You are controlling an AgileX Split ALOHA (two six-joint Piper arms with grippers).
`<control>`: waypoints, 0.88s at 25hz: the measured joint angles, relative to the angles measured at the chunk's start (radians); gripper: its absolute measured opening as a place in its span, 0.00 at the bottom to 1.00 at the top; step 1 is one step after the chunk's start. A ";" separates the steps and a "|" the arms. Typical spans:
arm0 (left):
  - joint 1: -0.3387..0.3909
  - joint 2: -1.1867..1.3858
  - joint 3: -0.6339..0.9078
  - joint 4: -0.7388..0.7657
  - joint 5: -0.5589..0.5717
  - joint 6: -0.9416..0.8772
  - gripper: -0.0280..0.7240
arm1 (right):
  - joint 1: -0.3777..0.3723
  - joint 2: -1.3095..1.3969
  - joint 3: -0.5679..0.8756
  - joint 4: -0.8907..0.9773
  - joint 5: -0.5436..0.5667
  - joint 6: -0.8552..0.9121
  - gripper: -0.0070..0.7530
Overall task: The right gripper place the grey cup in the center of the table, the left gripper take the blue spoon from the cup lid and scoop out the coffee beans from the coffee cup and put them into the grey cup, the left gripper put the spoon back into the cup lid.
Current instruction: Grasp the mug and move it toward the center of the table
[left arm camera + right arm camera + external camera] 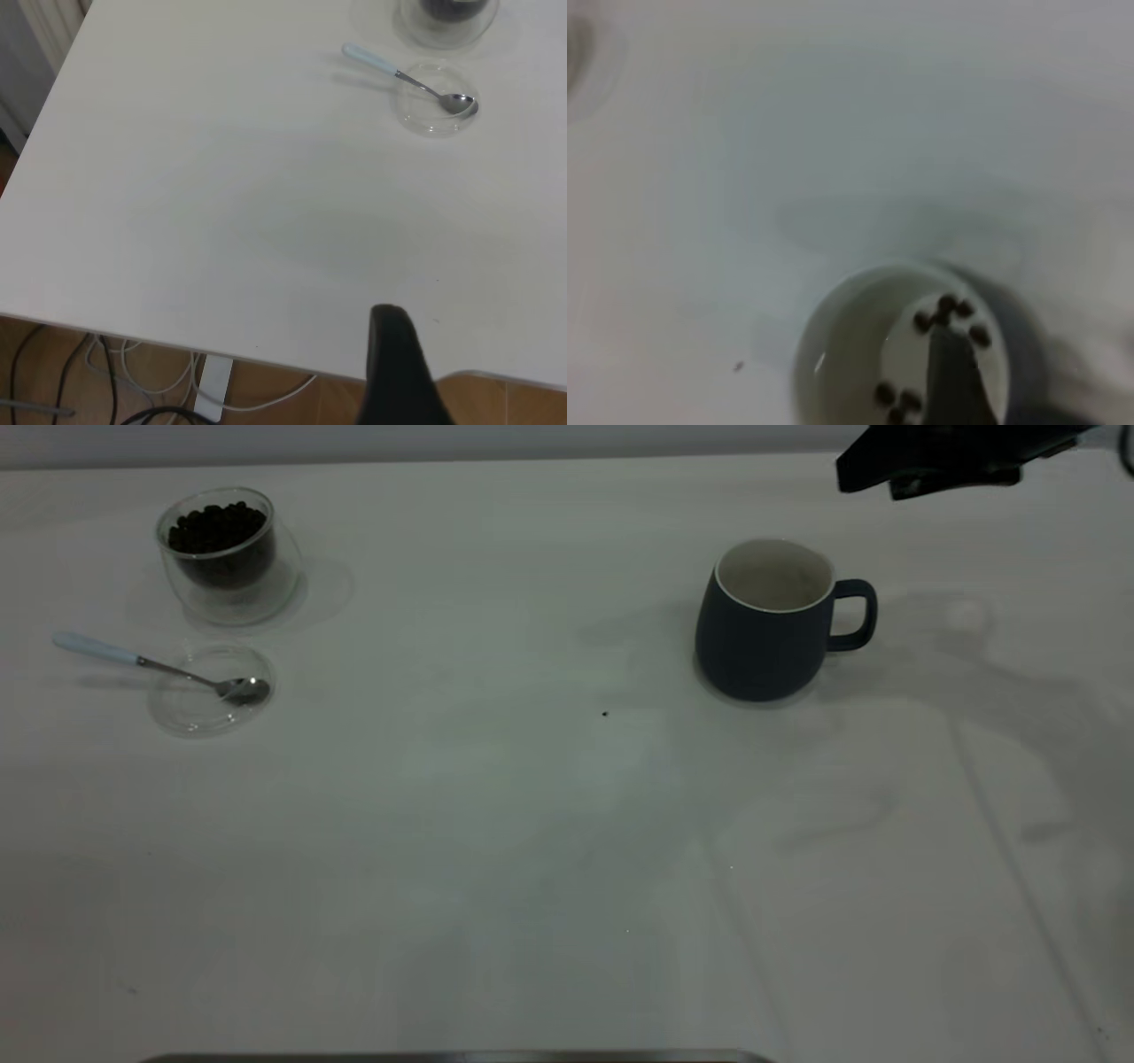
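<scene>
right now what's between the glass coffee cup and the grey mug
Only bare table in the exterior view; a tiny dark speck lies nearer than the line from coffee cup to grey cup.

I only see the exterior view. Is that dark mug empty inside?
Observer: No. The right wrist view shows several coffee beans in the grey cup.
Operator: Where is the left arm? I see none.
Observer: The left end effector hangs by the table edge, well away from the blue spoon.
Operator: What is under the table?
Observer: Brown floor with loose cables.
</scene>
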 joint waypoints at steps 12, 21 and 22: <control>0.000 0.000 0.000 0.000 0.000 0.001 0.75 | 0.066 0.144 -0.113 -0.010 0.118 0.033 0.63; 0.000 0.000 0.000 0.000 0.000 0.001 0.75 | 0.101 0.209 -0.120 0.001 0.125 0.025 0.61; 0.000 0.000 0.000 0.000 0.000 0.001 0.75 | 0.102 0.212 -0.120 0.001 0.124 0.025 0.60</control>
